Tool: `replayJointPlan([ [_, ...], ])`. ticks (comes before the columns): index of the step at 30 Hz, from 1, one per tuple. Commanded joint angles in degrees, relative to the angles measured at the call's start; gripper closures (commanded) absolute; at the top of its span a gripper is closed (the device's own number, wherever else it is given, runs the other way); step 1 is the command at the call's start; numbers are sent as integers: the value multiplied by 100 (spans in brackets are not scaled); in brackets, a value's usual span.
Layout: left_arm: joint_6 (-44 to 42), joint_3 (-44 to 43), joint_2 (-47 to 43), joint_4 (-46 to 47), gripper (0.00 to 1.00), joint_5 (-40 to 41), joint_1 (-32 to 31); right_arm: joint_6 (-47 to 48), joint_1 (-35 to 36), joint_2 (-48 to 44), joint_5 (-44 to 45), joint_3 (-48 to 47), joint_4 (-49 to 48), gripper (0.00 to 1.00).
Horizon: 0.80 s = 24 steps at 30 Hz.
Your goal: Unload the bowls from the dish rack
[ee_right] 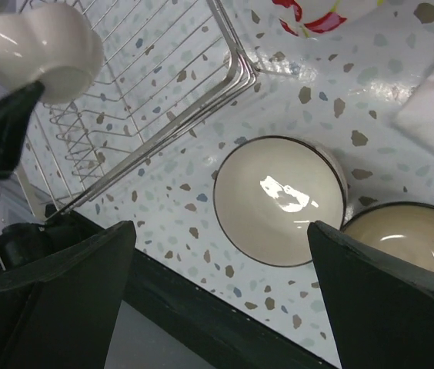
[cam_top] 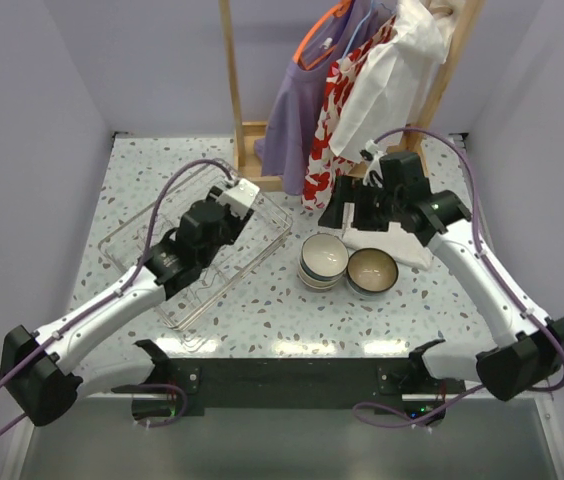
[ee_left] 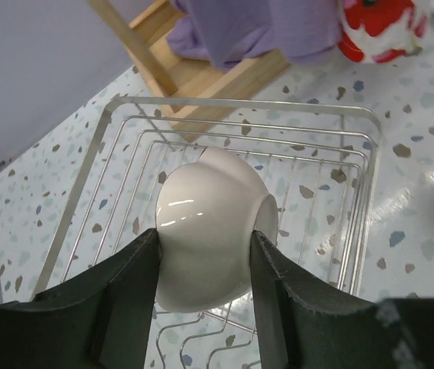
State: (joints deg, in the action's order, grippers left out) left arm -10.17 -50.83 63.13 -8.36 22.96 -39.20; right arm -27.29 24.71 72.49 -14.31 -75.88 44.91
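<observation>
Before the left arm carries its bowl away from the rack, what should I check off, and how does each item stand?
1. Grip: left tool closed on the white bowl, one finger on each side: ok.
2. Bowl clear of the dish rack rim: cannot tell.
3. Drop spot: the stacked bowls and the single bowl sit upright on the table, right of the rack: ok.
4. Path: right tool, open and empty, hangs over those bowls and may block the set-down: not ok.
5. Other bowls in the rack: none seen, but the arm hides part: cannot tell.
</observation>
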Motion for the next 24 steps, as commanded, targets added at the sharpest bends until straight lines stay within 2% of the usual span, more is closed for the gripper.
replayJointPlan([
  [1,-907,362,-389,352,91,182,-491,-417,218,546,-116,-647,-306,2],
  [8,-1250,644,-855,537,90,-54,-1107,-891,377,1495,-441,-1174,-491,2],
  [14,-1294,697,-1005,563,89,-415,-1274,-1085,596,2233,-459,-1746,-500,2],
  [24,-1478,662,-979,537,89,-644,-1450,-1244,895,2867,-635,-2177,-659,3],
])
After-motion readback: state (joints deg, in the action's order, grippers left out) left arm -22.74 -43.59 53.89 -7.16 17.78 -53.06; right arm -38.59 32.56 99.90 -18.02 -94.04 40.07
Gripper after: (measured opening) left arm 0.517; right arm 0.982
